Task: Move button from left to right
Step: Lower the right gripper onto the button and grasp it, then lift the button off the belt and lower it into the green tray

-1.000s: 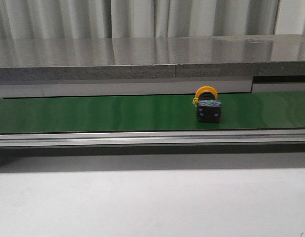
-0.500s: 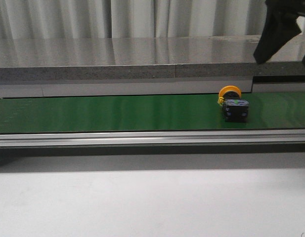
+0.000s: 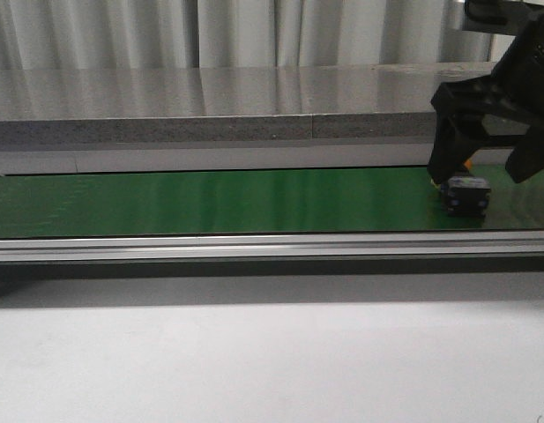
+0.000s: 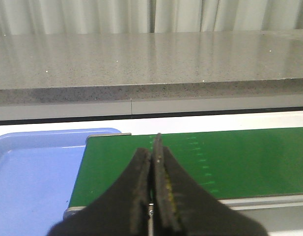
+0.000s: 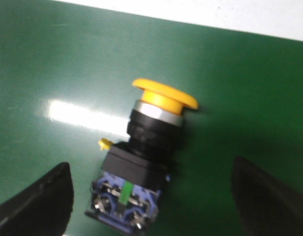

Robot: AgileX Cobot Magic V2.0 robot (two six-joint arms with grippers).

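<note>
The button lies on its side on the green belt at the right, its yellow head mostly hidden behind my right gripper. My right gripper hangs just above it, open, one finger on each side. In the right wrist view the button shows its yellow head, black body and blue terminal base between the two spread fingertips, which do not touch it. My left gripper is shut and empty, held back in front of the belt's left end; it does not show in the front view.
A blue tray sits beside the belt's left end. A grey stone ledge runs behind the belt and an aluminium rail along its front. A white tabletop lies in front.
The button has ridden the belt to the right. My right gripper has come down from the upper right over it, open, with its fingers on each side.
</note>
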